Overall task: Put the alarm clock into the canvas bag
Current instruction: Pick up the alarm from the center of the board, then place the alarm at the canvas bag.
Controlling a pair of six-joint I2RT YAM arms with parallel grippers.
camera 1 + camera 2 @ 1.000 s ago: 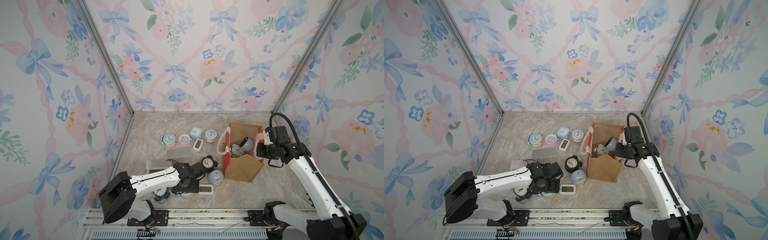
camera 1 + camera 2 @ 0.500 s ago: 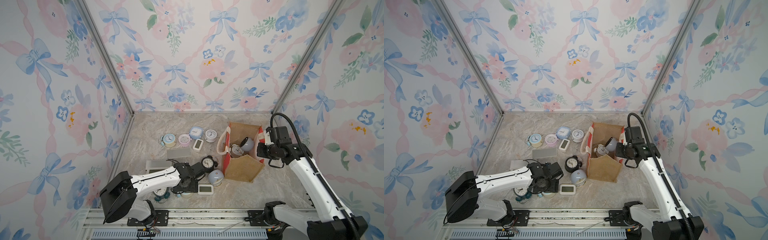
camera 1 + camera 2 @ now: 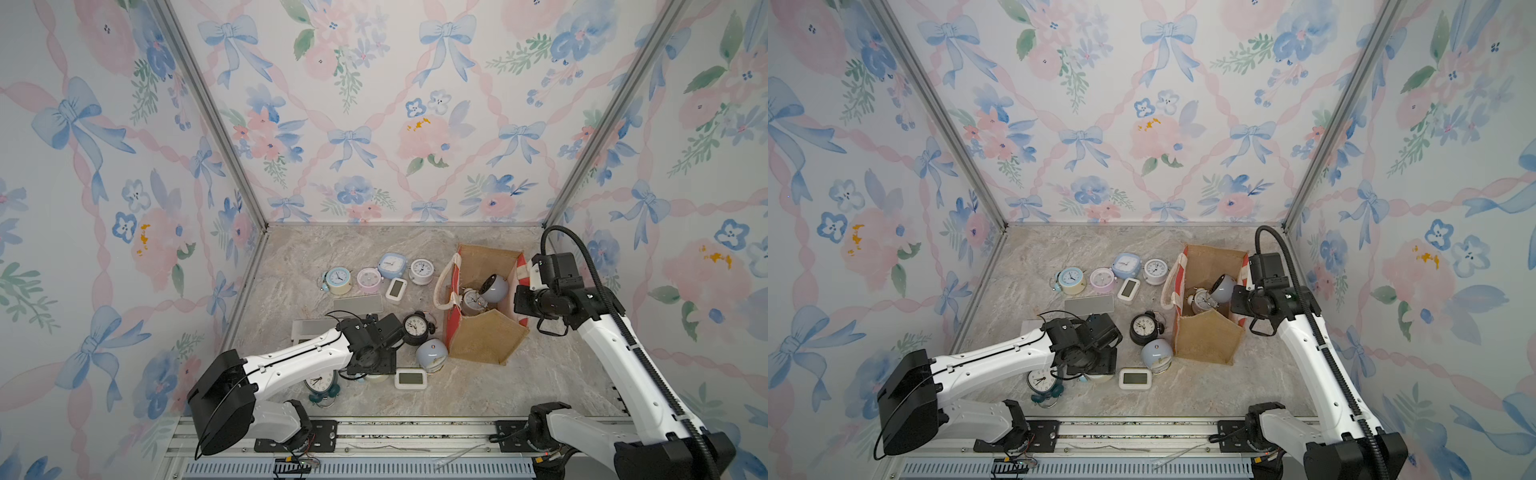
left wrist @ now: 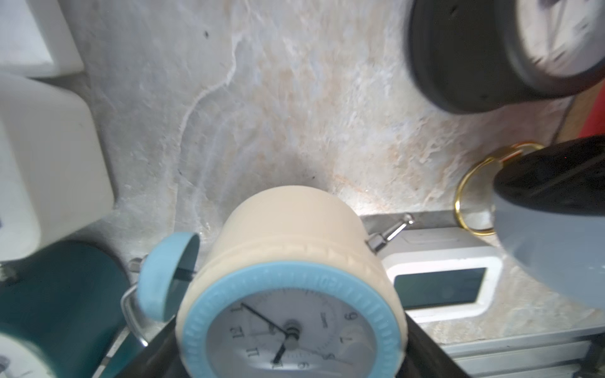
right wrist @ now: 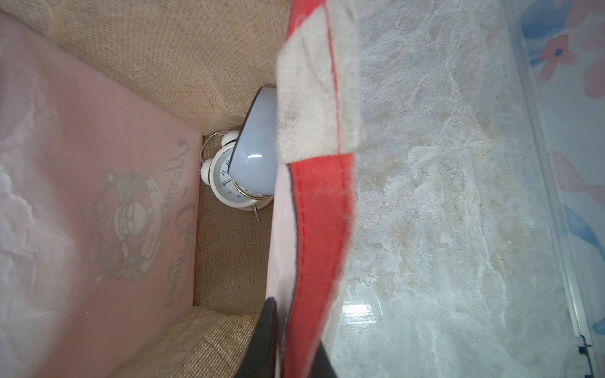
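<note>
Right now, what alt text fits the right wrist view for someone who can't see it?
Looking into the open canvas bag, whose red side panel is pinched by the jaws of the right gripper. Inside, a grey-blue domed clock partly covers a white twin-bell alarm clock; marble table lies beside the bag.

A robot lab booth: floral wallpaper panels (image 3: 374, 124), aluminium frame posts (image 3: 210, 112), marble-look tabletop (image 3: 498, 386), mounting rail (image 3: 415, 432).
</note>
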